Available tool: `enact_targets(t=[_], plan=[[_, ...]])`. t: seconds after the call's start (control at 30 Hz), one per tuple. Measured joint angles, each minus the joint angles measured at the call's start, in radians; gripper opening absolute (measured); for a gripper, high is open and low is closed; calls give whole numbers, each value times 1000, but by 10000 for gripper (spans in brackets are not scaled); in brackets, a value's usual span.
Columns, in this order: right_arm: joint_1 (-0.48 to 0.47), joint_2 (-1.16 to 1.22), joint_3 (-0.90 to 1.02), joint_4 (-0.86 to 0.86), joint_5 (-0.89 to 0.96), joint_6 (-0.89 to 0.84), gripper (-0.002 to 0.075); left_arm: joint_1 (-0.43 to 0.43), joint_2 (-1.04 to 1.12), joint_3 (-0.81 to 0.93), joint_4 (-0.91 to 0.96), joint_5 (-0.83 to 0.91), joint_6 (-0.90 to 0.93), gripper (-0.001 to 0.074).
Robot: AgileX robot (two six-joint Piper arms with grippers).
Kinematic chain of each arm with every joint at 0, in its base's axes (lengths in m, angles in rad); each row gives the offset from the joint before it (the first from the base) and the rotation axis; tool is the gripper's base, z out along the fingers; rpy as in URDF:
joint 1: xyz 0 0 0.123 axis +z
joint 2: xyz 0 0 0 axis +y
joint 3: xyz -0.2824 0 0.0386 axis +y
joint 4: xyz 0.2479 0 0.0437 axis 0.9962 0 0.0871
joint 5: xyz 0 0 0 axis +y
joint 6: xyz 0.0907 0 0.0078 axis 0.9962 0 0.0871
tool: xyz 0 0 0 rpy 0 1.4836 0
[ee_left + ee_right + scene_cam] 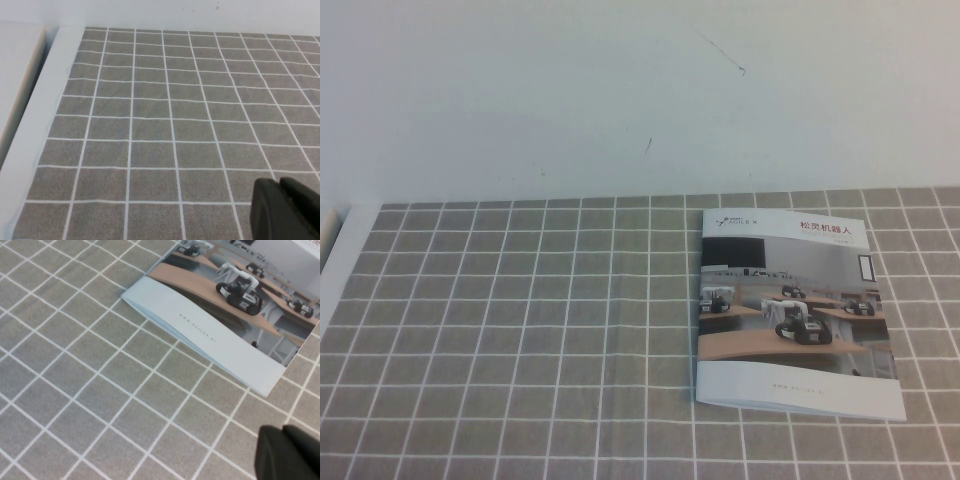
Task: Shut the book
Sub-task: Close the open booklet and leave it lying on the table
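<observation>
A thin book (790,310) lies flat and closed on the right half of the grey checked cloth, front cover up, with a photo of robots on wooden desks and a white band along its near edge. The right wrist view shows that same book (225,315) with its near white band. My right gripper (284,442) hovers shut above bare cloth, short of the book's near corner, holding nothing. My left gripper (280,195) is shut too, over bare cloth on the left side, far from the book. Neither gripper appears in the high view.
The grey cloth with white grid lines (520,340) covers the table. A white table edge (45,120) runs along the cloth's left side. A plain white wall (620,90) stands behind.
</observation>
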Motion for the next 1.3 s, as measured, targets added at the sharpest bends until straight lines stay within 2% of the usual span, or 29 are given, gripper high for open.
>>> enact_targets(t=[0.4, 0.57, 0.83, 1.1, 1.3], plan=[[24, -5, 0, -1, 0, -4, -3, 0, 0, 0, 0, 0, -4, -2], [-5, -168, 17, -39, -34, -60, -3, 0, 0, 0, 0, 0, -4, -2], [-57, -481, 243, -5, -260, -81, -3, 0, 0, 0, 0, 0, -4, -2], [-51, -499, 397, 272, -527, -79, -3, 0, 0, 0, 0, 0, -4, -2], [-51, -499, 399, 316, -645, -84, -3, 0, 0, 0, 0, 0, -4, -2]])
